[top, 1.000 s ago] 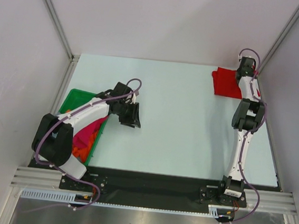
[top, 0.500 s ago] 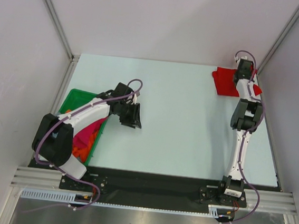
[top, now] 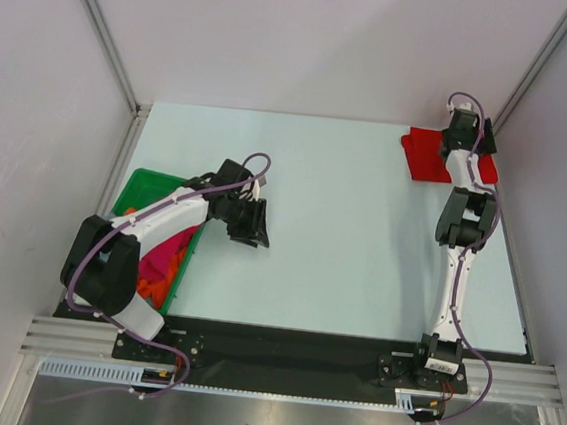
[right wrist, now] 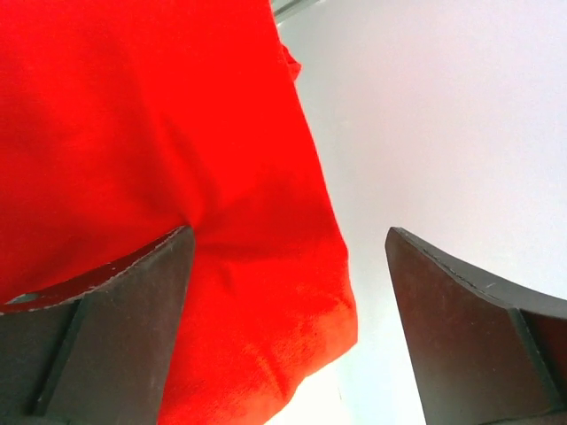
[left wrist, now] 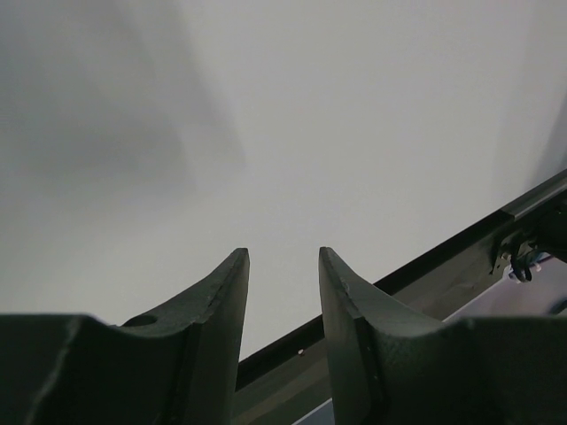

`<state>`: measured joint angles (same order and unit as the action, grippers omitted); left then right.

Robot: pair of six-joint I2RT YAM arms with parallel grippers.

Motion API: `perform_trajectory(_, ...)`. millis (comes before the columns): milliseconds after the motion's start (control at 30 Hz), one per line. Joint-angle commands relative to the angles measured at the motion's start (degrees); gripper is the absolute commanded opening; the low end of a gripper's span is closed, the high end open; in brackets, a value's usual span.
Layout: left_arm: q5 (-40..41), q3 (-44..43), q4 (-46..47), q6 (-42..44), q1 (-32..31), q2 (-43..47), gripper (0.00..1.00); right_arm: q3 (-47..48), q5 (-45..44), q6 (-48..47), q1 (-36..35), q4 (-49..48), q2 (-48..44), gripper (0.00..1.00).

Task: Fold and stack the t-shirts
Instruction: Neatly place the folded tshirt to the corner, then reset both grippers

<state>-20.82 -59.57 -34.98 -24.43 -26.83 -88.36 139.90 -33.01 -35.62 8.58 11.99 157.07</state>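
A bright red t-shirt (top: 428, 156) lies folded at the table's far right corner. My right gripper (top: 468, 140) hangs over its right part. In the right wrist view the red t-shirt (right wrist: 159, 168) fills the left side, and the right gripper (right wrist: 290, 232) stands wide open over the cloth's edge, holding nothing. A magenta-pink t-shirt (top: 164, 251) and an orange one (top: 152, 286) lie bunched in the green tray (top: 141, 177). My left gripper (top: 254, 230) hovers just right of the tray. The left gripper (left wrist: 283, 252) is part open, with nothing between its fingers.
Grey walls with metal frame posts close in the table on three sides; the right wall runs close behind the red shirt. A black rail (left wrist: 416, 266) along the table's edge shows past the left fingers. Both arm bases (top: 430, 362) sit at the near edge.
The right gripper has gone from shut to wide open, letting go of the red t-shirt, and shifted slightly toward the far wall. The left arm has barely moved.
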Motion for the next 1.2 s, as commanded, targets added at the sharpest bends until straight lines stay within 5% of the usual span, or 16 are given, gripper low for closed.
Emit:
perform_trajectory(0, -1.4, -0.6, 1.3, -0.4, -0.3, 2.0, 0.43, 1.3, -1.2, 1.1, -2.4, -2.1, -6.6, 0.95)
perform_trajectory(167, -1.6, -0.8, 3.7, -2.1, -0.3, 3.7, 0.44, -3.1, -2.1, 5.2, -6.1, -0.3, -10.7, 0.94)
perform_trajectory(400, -1.2, -4.8, 5.3, -4.7, -0.3, 6.7, 0.46, -2.6, -3.8, 22.3, -6.8, 12.2, -14.4, 0.89)
perform_trajectory(767, 2.7, -3.9, 2.5, -6.0, -0.2, 16.5, 0.51, -9.0, 12.4, 41.1, -8.4, 25.4, -27.4, 0.82)
perform_trajectory(1167, 2.6, -2.1, 1.2, -9.6, -0.1, 27.4, 0.58, -24.1, 21.0, 46.7, -13.9, 34.6, -48.1, 0.87)
